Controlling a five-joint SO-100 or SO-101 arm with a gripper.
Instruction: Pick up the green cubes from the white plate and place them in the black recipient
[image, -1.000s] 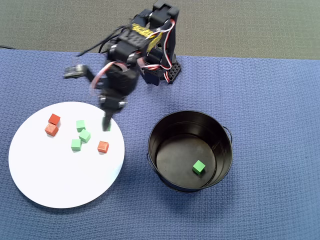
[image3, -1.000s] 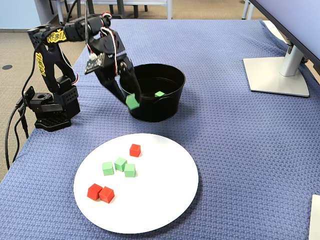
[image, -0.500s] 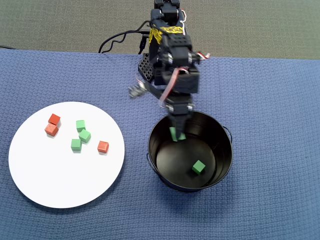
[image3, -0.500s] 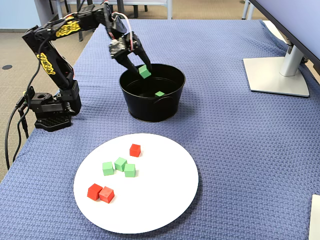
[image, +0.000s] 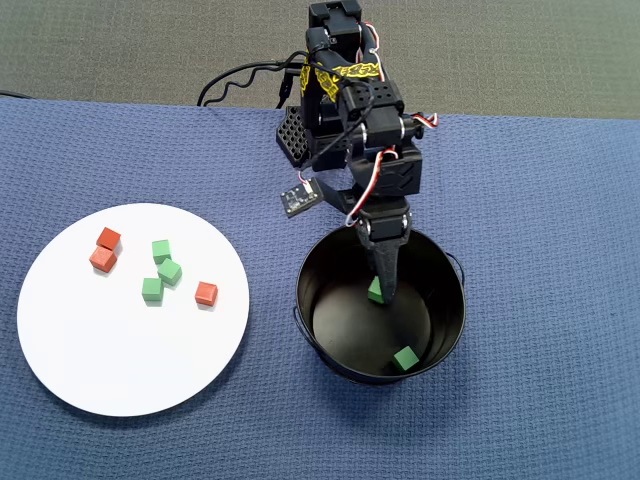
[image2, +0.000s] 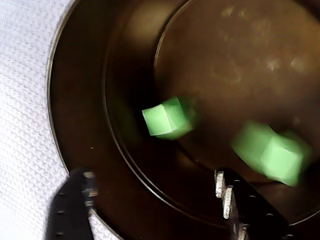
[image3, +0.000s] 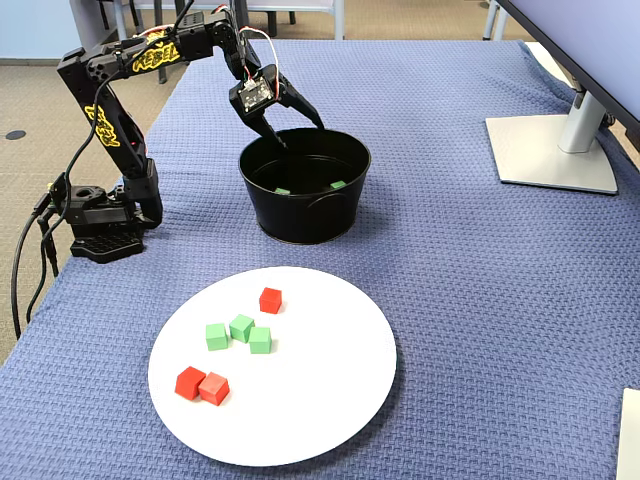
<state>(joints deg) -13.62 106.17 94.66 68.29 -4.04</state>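
Gripper (image3: 302, 135) open over black recipient (image3: 345, 210); empty

in the overhead view, the white plate (image: 60, 350) lies left of the black recipient (image: 445, 262), apart from it. three green cubes (image: 161, 270) cluster on the plate among three other cubes (image: 103, 250). two more green cubes (image: 404, 358) lie inside the recipient.

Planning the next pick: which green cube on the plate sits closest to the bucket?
The right-hand one of the three green cubes in the overhead view, nearest the black bucket; the other two lie farther left.
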